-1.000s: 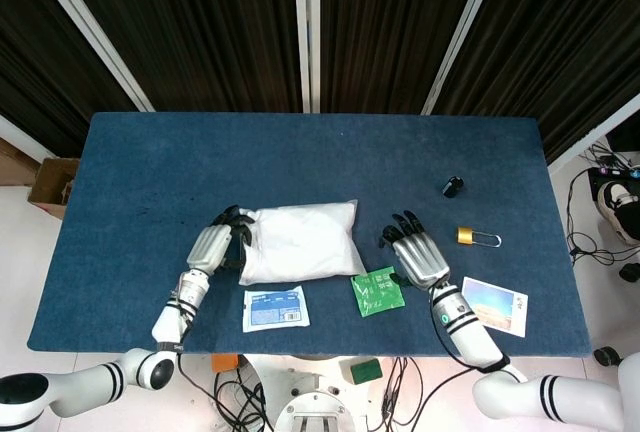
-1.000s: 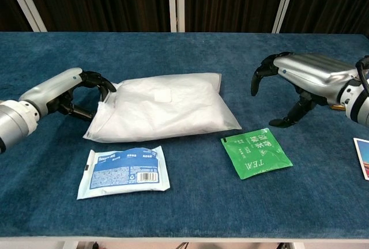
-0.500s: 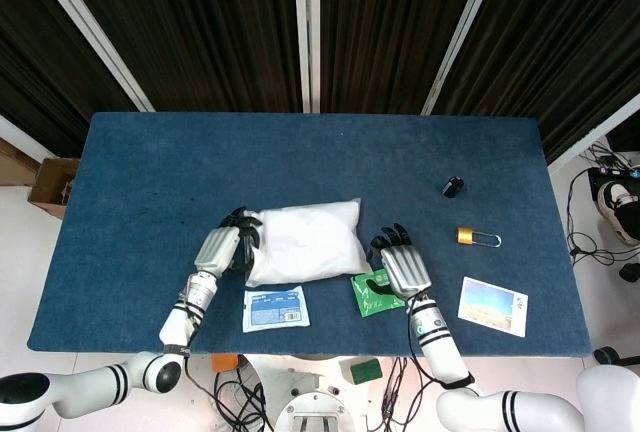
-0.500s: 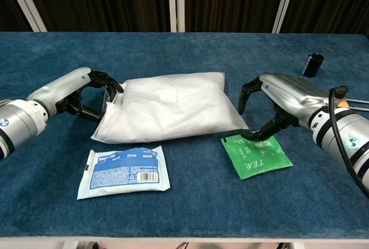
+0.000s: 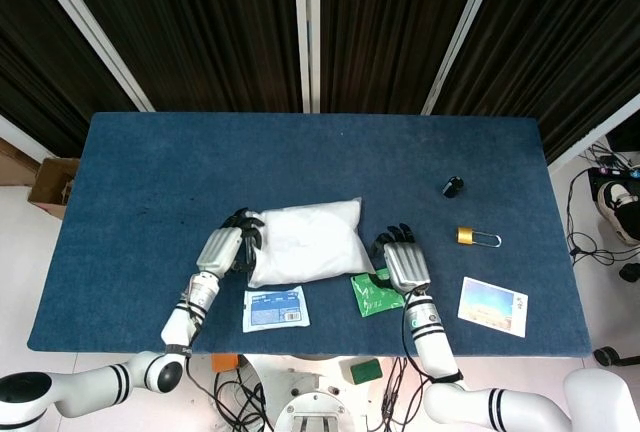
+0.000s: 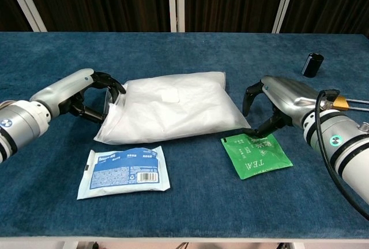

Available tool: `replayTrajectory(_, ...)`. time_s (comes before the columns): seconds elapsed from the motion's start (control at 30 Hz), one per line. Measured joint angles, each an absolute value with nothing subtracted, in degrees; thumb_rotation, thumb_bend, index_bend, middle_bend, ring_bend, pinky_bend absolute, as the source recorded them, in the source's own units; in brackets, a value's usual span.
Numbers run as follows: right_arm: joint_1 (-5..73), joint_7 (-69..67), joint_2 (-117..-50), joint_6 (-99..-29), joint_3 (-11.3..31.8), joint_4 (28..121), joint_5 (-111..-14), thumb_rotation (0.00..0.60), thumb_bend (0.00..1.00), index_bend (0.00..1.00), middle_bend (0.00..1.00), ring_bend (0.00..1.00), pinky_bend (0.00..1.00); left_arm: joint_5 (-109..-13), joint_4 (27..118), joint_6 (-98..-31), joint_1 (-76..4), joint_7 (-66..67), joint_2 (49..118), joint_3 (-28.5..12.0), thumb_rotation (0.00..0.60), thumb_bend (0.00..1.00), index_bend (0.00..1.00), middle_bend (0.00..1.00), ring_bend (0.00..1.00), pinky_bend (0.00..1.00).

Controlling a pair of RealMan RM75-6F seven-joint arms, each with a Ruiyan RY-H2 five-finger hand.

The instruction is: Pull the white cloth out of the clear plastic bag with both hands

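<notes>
The clear plastic bag (image 5: 305, 240) (image 6: 173, 113) lies flat in the middle of the table with the white cloth (image 6: 179, 102) filling it. My left hand (image 5: 228, 248) (image 6: 86, 90) is at the bag's left end. Its fingers (image 6: 114, 85) curl over the loose plastic edge with the thumb underneath, and it grips that edge. My right hand (image 5: 402, 262) (image 6: 279, 102) stands just off the bag's right end, fingers arched and apart with nothing in them. Its fingertips (image 6: 249, 96) are almost at the bag's edge, and its thumb comes down by the bag's near right corner.
A green tea packet (image 5: 375, 292) (image 6: 256, 152) lies partly under my right hand. In front of the bag is a blue-and-white packet (image 5: 275, 307) (image 6: 124, 169). A black cylinder (image 5: 452, 186) (image 6: 312, 64), a brass padlock (image 5: 478, 238) and a picture card (image 5: 492, 305) sit to the right.
My right hand has moved left across the tea packet, up to the bag's right end. My left hand and the bag's left end have shifted slightly right.
</notes>
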State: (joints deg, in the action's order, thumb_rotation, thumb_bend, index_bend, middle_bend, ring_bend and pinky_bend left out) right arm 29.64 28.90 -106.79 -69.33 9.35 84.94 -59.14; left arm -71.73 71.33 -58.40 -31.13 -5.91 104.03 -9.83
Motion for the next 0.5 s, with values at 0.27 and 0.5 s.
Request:
replayTrajectory(0.27,29.0,28.53,-106.55,-69.27,9.92,87.28,-58.21,0.6,0.21,0.56,0.38,0.14,0.13,-72.06,70.79,-58.33,-31.29,-5.68,104.43,-9.56,0.6,0.54,0.72,0.24,0.03,0.11)
replayTrajectory(0.5,29.04,29.01,-106.67,-68.94,10.69,88.16,-56.98,0.6,0.22,0.58,0.39,0.16,0.13,-72.26,70.58,-58.09,-31.45,-5.35,104.79,-9.25,0.6,0.54,0.72,0.24,0.03,0.11)
